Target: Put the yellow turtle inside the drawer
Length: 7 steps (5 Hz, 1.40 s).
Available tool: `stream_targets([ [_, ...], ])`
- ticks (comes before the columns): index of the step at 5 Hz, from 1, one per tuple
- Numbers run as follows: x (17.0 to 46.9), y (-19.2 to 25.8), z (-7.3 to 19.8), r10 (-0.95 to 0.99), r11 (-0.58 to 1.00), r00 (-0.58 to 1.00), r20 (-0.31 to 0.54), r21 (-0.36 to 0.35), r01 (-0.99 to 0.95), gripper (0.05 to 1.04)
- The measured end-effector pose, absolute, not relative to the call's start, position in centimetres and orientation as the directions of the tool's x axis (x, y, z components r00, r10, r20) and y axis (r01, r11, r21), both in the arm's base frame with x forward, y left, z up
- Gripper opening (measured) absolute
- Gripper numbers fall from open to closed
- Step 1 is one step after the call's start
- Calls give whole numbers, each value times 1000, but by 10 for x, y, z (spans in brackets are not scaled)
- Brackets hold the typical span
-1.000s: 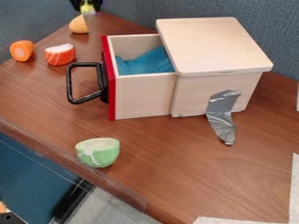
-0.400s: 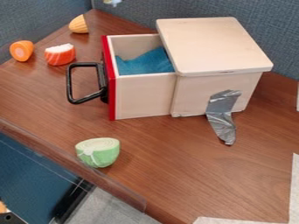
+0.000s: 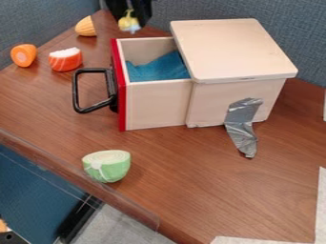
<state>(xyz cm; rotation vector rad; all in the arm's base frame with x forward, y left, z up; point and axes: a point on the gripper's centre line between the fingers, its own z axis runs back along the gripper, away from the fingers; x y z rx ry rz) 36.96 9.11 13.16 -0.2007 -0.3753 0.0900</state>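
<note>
In the camera view, a wooden drawer (image 3: 157,105) stands open with blue cloth (image 3: 159,67) inside. Under the drawer is a brown wooden table (image 3: 178,157); behind it, blue-grey partitions (image 3: 216,8). Above the drawer's far side, the black gripper's (image 3: 129,14) jaws pinch the yellow turtle (image 3: 129,24), which pokes out below them.

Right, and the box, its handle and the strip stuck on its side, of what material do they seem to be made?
The box looks like pale, smooth wood, with faint grain on its lid. The handle could be metal or plastic: it is black with a slight shine. The strip seems to be duct tape, silvery, wrinkled and glossy.
</note>
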Motion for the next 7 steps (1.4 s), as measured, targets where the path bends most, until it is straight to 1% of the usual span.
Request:
stream_targets([
  [1, 357, 75, 124, 69, 982, 933, 353, -189, -1, 540],
  [2, 355, 58, 113, 28, 985, 941, 338, -171, 32, 540],
  [3, 358, 49, 112, 33, 984, 938, 345, -173, 29, 540],
  [4, 366, 45, 113, 106, 984, 924, 368, -173, -44, 540],
  [6, 373, 46, 94, 177, 977, 920, 350, -177, -120, 540],
  [7, 376, 48, 96, 175, 979, 912, 372, -166, -121, 616],
])
